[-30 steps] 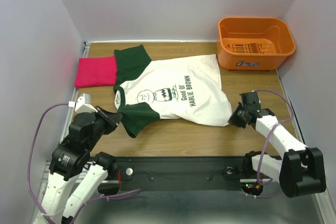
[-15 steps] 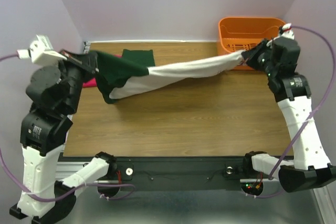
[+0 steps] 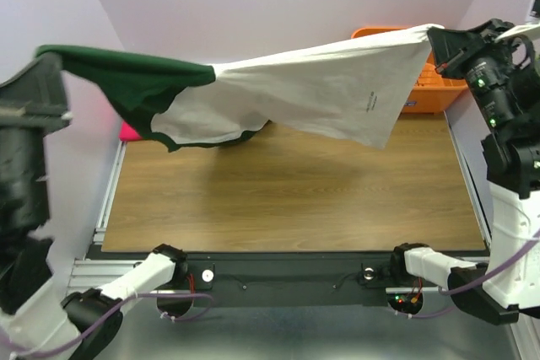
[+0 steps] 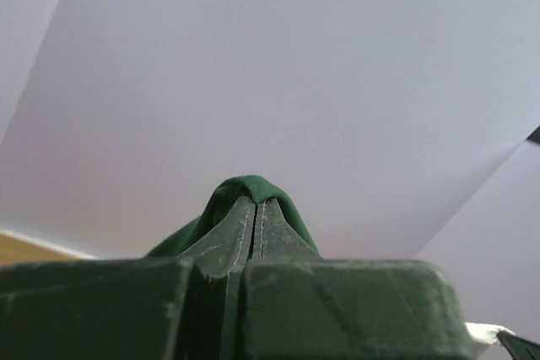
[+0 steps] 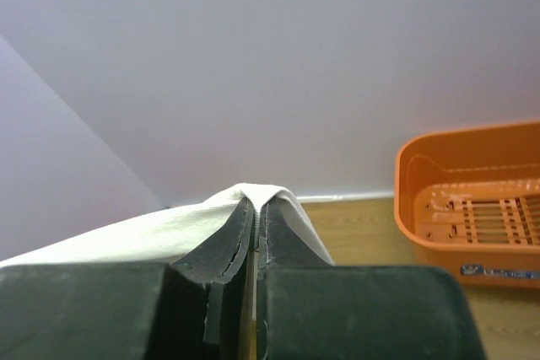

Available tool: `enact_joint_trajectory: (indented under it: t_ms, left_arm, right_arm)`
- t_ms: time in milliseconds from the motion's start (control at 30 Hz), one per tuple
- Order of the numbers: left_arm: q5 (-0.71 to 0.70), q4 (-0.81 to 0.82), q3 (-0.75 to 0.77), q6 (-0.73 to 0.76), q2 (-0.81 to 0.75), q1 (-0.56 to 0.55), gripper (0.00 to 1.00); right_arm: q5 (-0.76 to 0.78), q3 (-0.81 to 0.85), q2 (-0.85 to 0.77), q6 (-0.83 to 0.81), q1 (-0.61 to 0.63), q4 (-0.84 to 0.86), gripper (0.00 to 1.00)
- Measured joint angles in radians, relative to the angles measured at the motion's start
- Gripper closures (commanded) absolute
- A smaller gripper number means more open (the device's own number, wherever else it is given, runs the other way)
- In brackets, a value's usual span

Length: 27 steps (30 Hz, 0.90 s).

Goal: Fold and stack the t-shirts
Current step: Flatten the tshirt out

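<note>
- The left gripper point(image 3: 49, 56) is raised high at the far left, well above the table point(image 3: 287, 196). Its jaws are pressed together on a fold of the dark green sleeve point(image 3: 126, 77). In the left wrist view, green cloth wraps over the closed tips of the left gripper point(image 4: 256, 208), with only bare wall point(image 4: 278, 65) behind.
- The pink tee point(image 3: 128, 131) shows as a small sliver at the table's back left edge, mostly hidden under the hanging sleeve.
- The white tee point(image 3: 321, 90) is in the air, stretched almost level between the two grippers across the full width of the table. The green sleeve end is on the left and the white body on the right.
- The tee's middle sags towards the back of the table, where a dark green edge hangs lowest. I cannot tell whether it touches the wood.
- A small dark mark shows on the white cloth near its right lower corner.
- The basket point(image 3: 439, 90) sits at the back right corner, partly covered by the raised tee.
- The right gripper point(image 3: 437, 40) is high at the far right, jaws clamped shut on the tee's white edge. In the right wrist view, white cloth drapes over the right gripper point(image 5: 253, 208), with the basket point(image 5: 472, 200) on the table beyond.
</note>
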Motion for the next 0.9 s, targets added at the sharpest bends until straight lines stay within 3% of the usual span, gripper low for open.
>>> enact_joint_trajectory:
  t_ms: [300,467,667,900]
  left_arm:
    - [-0.058,0.089,0.036,0.081,-0.021,-0.015,1.0]
    - [-0.061,0.072,0.129,0.113,0.171,-0.018,1.0]
    - [-0.049,0.059,0.122,0.13,0.264,-0.02,1.0]
    - [0.003,0.084,0.114,0.13,0.204,-0.02,1.0]
  right_arm:
    - [0.008,0.086,0.072,0.002,0.001,-0.003,0.99]
    - [0.01,0.134,0.182,-0.005,0.0,-0.007,0.99]
    - [-0.003,0.157,0.229,-0.021,0.0,-0.048,0.99]
    - [-0.01,0.199,0.177,-0.029,0.0,-0.042,0.99]
